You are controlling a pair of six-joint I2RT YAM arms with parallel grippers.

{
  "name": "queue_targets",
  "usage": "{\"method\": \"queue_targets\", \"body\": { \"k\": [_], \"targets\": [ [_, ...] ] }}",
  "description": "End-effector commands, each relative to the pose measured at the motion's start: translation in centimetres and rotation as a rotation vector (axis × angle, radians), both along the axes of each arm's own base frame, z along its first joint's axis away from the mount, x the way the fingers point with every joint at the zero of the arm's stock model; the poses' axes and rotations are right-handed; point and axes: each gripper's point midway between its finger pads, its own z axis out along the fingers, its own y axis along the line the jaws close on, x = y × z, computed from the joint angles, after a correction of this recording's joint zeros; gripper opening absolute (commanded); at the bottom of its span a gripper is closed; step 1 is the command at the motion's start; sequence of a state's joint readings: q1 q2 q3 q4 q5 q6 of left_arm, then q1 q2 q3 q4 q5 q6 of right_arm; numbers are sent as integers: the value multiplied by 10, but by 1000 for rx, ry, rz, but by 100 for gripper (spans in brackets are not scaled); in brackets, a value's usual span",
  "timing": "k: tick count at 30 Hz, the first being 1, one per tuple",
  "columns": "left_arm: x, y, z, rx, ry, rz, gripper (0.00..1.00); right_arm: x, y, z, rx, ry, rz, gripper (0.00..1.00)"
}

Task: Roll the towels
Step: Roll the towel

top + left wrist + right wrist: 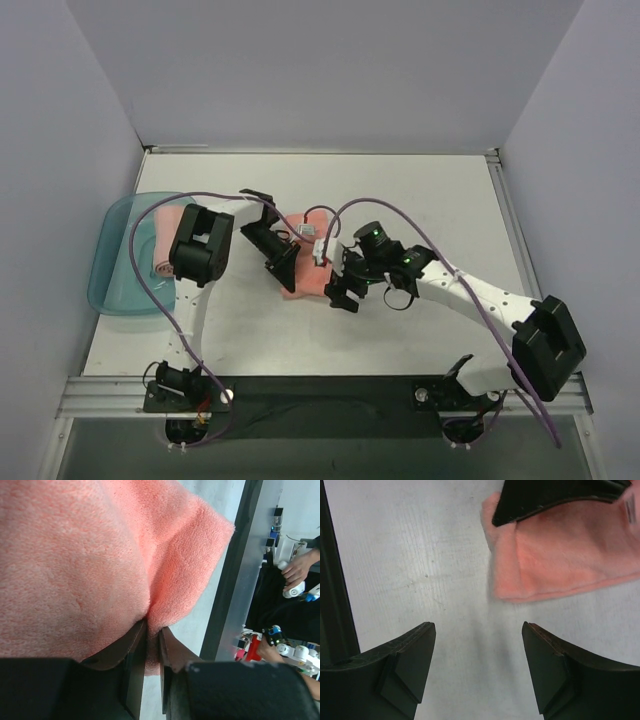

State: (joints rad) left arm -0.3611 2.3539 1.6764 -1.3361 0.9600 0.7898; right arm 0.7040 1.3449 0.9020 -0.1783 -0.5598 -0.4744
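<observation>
Pink towel (90, 560) edge in left pincer (153, 628); right pincer (479, 630) wide beside it.

a flat white matte table (400, 200) is filling the middle of the scene, showing faint scuffs in the right wrist view. plain pale grey-lilac panel walls (320, 70) are enclosing it at the back and on both sides. a silver aluminium rail (330, 392) is running along its near edge, above a dark grey floor (330, 450). soft even light is casting only weak shadows.
</observation>
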Motion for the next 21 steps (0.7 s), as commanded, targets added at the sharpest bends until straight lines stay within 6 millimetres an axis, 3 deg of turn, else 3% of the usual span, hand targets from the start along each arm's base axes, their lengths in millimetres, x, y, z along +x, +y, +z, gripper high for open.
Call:
{"method": "queue_targets", "body": {
  "k": [1,5,12,15,19,21],
  "targets": [
    [-4,3,9,55,53,11,26,13,18,-13,-80,-170,79,71],
    [-2,2,10,60,56,25,29,23,39,-28,-110,-252,94,71],
    [-2,0,9,55,73,37,32,34,54,-64,-165,-258,141,68],
    [-2,1,8,54,81,43,33,31,55,-77,-179,-209,156,58],
    [-2,2,11,34,88,58,32,28,49,-85,-171,-93,140,19],
    [-8,3,15,15,94,65,34,27,45,-88,-173,-3,103,6]
  ]
}}
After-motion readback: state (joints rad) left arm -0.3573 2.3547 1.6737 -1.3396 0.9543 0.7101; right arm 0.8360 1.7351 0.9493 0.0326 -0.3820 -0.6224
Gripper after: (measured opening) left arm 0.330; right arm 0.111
